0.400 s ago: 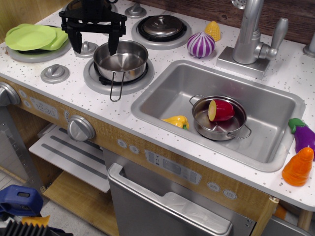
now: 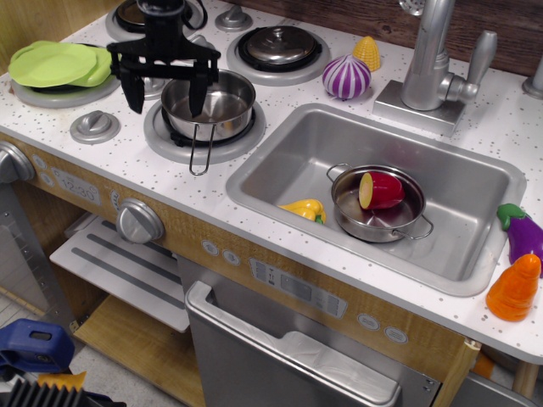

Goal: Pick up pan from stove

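The pan, a small shiny steel saucepan, sits on the front burner ring of the white speckled stove. Its thin wire handle points toward the front edge. My black gripper is open and hangs over the pan's left rim. Its left finger is outside the pan on the left. Its right finger is over the pan's inside. I cannot tell whether either finger touches the pan.
A lid covers the back burner. Green plates lie at far left. A purple onion and corn are near the faucet. The sink holds a two-handled pot and a yellow pepper. An eggplant and carrot lie at right.
My gripper has come down lower toward the pan's left rim. The pan has not moved.
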Motion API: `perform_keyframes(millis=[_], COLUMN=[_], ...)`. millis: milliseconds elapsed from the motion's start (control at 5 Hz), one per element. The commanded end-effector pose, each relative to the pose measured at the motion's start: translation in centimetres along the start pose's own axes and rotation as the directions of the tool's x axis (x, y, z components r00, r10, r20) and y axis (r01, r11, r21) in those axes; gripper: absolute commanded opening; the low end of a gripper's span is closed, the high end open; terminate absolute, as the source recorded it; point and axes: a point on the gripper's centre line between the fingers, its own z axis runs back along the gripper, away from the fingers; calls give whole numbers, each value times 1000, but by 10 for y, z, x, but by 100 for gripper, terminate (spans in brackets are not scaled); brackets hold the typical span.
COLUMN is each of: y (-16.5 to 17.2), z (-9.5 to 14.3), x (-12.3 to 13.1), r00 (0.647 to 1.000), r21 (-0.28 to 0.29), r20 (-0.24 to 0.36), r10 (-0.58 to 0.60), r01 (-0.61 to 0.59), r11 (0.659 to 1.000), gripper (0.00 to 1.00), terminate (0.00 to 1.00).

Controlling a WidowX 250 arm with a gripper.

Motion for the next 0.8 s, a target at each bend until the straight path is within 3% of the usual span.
perform_keyframes(millis=[0,600], y=[2,4], z=[18,2], x=[11,13], r00=[998,999], r21=[-17,-64], r20=[60,41], r10=[9,35], r01=[-8,-33], r11=[1000,997], gripper=[100,100], terminate=[0,0])
